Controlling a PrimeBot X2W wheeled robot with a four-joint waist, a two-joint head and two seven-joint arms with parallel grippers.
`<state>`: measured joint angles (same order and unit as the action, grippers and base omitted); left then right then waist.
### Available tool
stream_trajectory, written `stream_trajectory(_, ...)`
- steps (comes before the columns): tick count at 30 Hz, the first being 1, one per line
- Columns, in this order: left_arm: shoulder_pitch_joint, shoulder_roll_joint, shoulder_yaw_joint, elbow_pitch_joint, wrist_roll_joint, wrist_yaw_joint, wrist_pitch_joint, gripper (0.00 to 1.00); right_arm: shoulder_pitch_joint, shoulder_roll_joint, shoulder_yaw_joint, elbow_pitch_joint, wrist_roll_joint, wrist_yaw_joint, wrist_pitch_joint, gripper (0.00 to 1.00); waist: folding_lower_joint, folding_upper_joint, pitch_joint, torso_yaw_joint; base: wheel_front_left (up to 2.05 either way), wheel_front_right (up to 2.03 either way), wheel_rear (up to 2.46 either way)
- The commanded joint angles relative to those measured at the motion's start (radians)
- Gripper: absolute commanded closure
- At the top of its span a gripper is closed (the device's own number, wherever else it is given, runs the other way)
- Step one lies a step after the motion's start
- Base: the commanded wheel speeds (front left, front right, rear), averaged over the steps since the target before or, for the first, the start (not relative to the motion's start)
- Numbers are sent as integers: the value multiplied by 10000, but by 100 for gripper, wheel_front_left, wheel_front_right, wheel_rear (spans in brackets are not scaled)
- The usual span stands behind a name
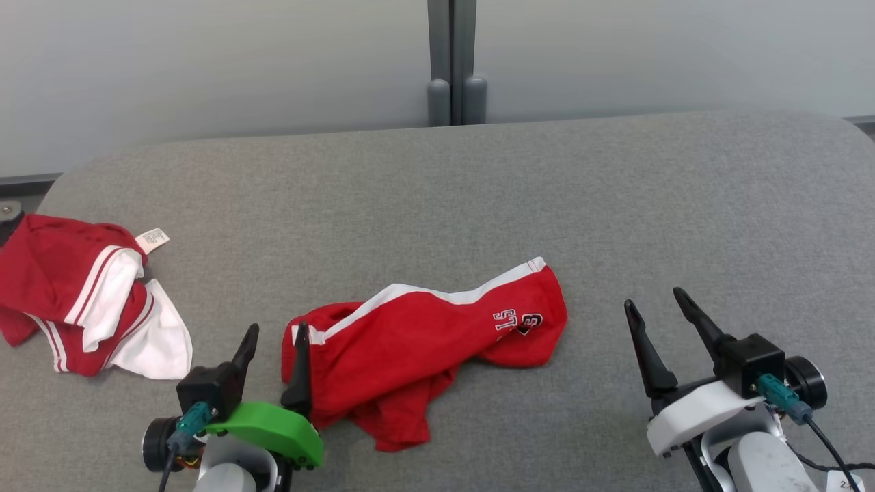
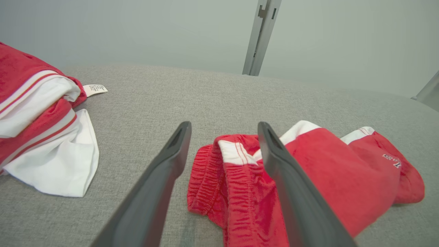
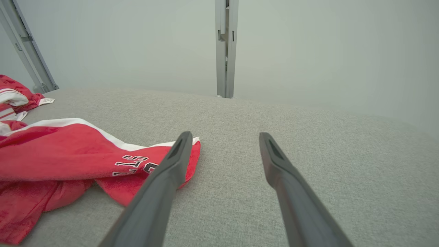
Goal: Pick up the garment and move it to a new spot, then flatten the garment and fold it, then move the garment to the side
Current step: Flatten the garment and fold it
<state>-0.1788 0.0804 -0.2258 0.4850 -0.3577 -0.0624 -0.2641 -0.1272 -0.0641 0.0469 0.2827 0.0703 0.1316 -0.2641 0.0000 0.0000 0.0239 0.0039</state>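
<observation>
Two tools, both with fingers apart and empty: the left tool (image 1: pixel 277 328) sits at the waistband end of the shorts (image 1: pixel 424 335), which lie crumpled mid counter (image 1: pixel 478 191), long axis running up-right; the right tool (image 1: pixel 652 298) stands well apart from the hem, so left is nearer

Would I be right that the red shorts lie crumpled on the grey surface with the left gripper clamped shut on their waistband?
Not quite: the left gripper is open, its fingers spread apart at the waistband, as the left wrist view shows. The red shorts do lie crumpled on the grey surface.
</observation>
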Motion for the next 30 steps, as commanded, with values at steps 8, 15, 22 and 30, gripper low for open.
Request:
stream_trajectory(8,155,-187,550,-93,477,-407,-5,0,-330,115,-67,-66,-13,-18,-2,0,0,0,122,-67,0,0,0)
stream_trajectory(15,-272,-262,328,515,185,-626,-6,0,-292,117,120,142,83,-18,-2,0,0,0,180,-43,0,0,0)
stream_trajectory(22,-656,-282,23,1234,-318,-686,-6,0,-390,119,168,184,103,-18,-2,0,0,0,274,-43,0,0,0)
stream_trajectory(30,-1038,-277,-707,1893,-1812,-698,-4,0,-309,117,311,237,166,-18,-2,0,0,0,326,-9,0,0,0)
